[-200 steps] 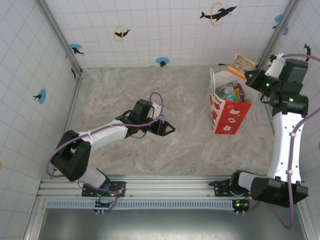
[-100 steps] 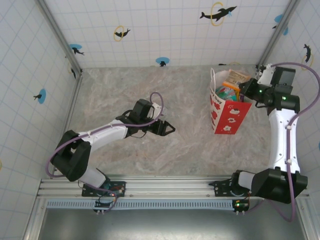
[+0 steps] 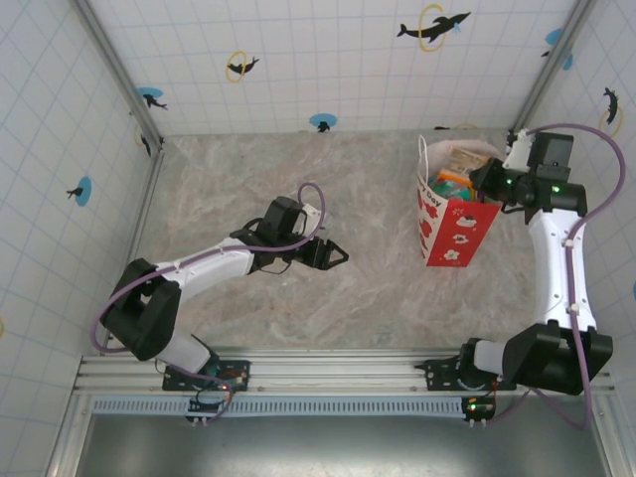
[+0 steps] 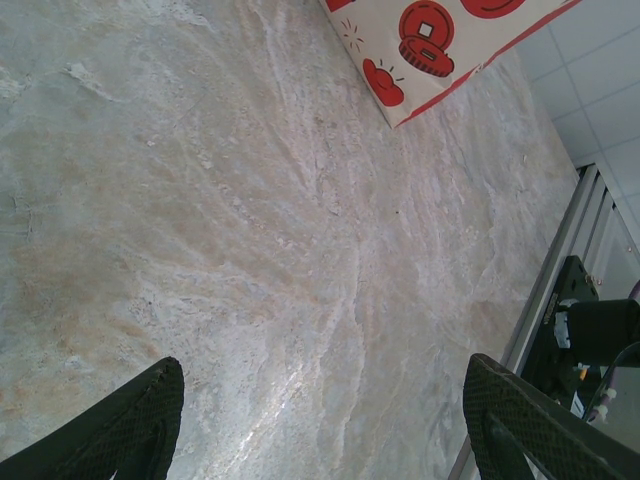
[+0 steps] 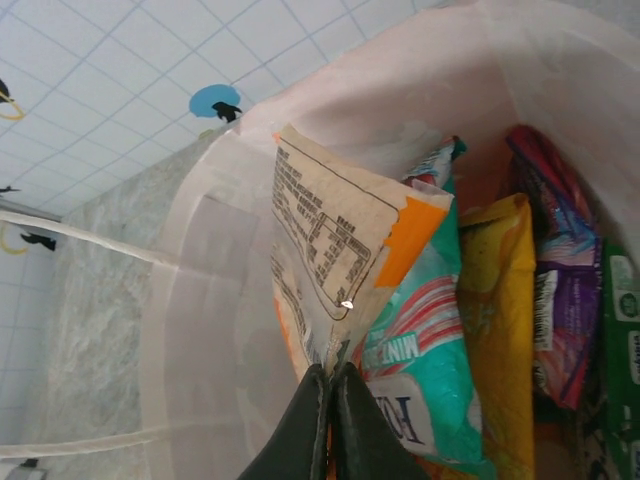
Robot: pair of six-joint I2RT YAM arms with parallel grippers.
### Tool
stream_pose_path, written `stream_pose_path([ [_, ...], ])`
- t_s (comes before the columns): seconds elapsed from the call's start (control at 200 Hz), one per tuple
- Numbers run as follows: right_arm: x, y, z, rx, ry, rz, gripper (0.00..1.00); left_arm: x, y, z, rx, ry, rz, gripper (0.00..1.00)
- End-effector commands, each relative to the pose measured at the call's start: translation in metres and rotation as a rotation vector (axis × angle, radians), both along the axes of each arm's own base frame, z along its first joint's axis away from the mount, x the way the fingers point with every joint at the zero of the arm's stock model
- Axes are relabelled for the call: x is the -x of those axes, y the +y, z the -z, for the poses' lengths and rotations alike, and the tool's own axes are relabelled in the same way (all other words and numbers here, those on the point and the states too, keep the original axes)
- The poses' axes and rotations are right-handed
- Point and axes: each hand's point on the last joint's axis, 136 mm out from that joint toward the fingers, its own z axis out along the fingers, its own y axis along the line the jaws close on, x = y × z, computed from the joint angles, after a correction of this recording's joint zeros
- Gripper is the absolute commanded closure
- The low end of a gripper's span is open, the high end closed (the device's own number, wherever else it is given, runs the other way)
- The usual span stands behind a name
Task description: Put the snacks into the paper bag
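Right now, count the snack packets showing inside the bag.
5 in the right wrist view: a tan-and-orange packet pinched by the right gripper, then teal packet, yellow packet, purple packet, green packet rightward, all in the paper bag. More may hide underneath.

Your left end effector (image 3: 340, 256) is held with its fingers spread wide, the arm stretched out behind it. Your right end effector (image 5: 328, 425) tilts downward, fingers pinched together on the edge of a packet (image 5: 330, 240).
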Motion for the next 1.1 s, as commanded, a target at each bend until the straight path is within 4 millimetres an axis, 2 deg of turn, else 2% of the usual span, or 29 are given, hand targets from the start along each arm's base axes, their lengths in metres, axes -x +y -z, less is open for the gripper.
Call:
stream_pose_path([
  [0.0,0.004,-0.014,0.004,0.079,0.043,0.045,0.78,-0.007,-0.005,-0.025,0.039,-0.062,0.022,0.26],
  [0.105,0.007,-0.018,-0.015,0.117,0.015,0.057,0.7,-0.01,-0.007,-0.032,0.048,-0.082,0.021,0.26],
  [0.19,0.011,-0.019,-0.042,0.135,-0.041,0.064,0.67,-0.018,-0.012,-0.042,0.069,-0.114,0.018,0.26],
  [0.235,0.013,-0.019,-0.055,0.141,-0.073,0.065,0.66,-0.02,-0.014,-0.041,0.071,-0.112,0.019,0.26],
  [0.245,0.014,-0.019,-0.057,0.14,-0.078,0.064,0.66,-0.024,-0.018,-0.052,0.089,-0.134,0.02,0.26],
  [0.27,0.016,-0.019,-0.064,0.143,-0.094,0.067,0.65,-0.028,-0.022,-0.06,0.104,-0.15,0.022,0.26],
  [0.38,0.022,-0.021,-0.089,0.143,-0.153,0.074,0.63,-0.039,-0.034,-0.083,0.161,-0.189,0.035,0.27],
  [0.525,0.027,-0.025,-0.108,0.117,-0.216,0.088,0.62,-0.049,-0.05,-0.115,0.251,-0.275,0.059,0.28],
  [0.726,0.032,-0.015,-0.118,0.054,-0.286,0.067,0.6,-0.051,-0.079,-0.157,0.378,-0.383,0.118,0.29],
  [0.916,0.031,-0.014,-0.111,0.037,-0.286,0.065,0.6,-0.046,-0.109,-0.191,0.514,-0.421,0.174,0.28],
  [1.096,0.031,-0.009,-0.106,0.006,-0.285,0.048,0.6,-0.055,-0.127,-0.205,0.571,-0.433,0.154,0.28],
])
